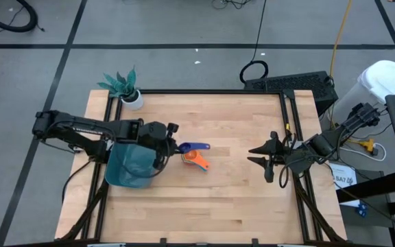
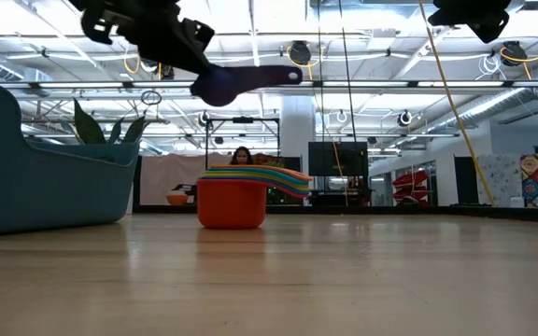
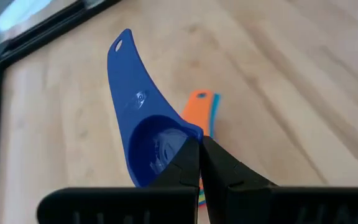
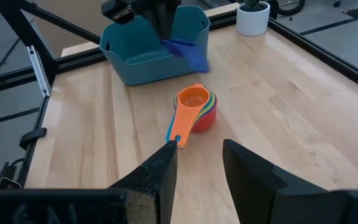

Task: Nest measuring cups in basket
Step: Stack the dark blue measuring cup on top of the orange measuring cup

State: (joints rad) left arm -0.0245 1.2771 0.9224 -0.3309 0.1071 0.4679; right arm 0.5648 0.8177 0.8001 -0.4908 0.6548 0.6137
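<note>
The dark blue measuring cup hangs in the air in my left gripper, which is shut on it, above and a little behind the stack. The other cups stand nested in a stack on the table, red bowl at the bottom and orange on top. The teal basket stands under my left arm, left of the stack. My right gripper waits open near the table's right edge, its fingers pointing at the stack. My left gripper pinches the dark blue cup by its bowl's rim, on the side away from the handle. One finger seems to reach into the bowl and the other stays outside. The cup is lifted clear, with its handle pointing away from the gripper toward the table's right.
A small white pot with a teal plant stands at the table's far left corner. Black frame rails run along the table's sides. Bare wood lies between the stack and the near edge, and between the two grippers.
</note>
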